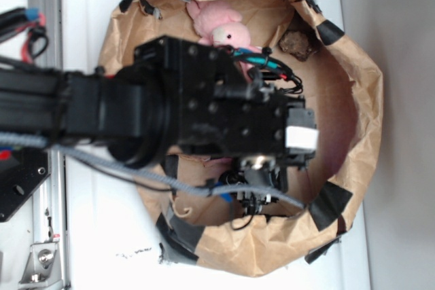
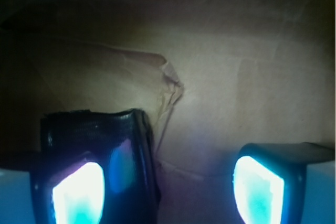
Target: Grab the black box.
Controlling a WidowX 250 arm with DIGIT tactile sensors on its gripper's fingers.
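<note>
wrist shows black box (image 2: pixel 100 145) by spread gripper (image 2: pixel 168 187).

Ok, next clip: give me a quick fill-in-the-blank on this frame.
The plush toy is coloured ___.
The gripper stands ___, with its jaws apart.
In the wrist view, the black box lies on brown ___.
Missing words: pink; open; paper.

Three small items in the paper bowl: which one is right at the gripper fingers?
The black box: glossy, beside one finger in the wrist view. The pink plush and brown lump sit off at the bowl's rim.
</note>
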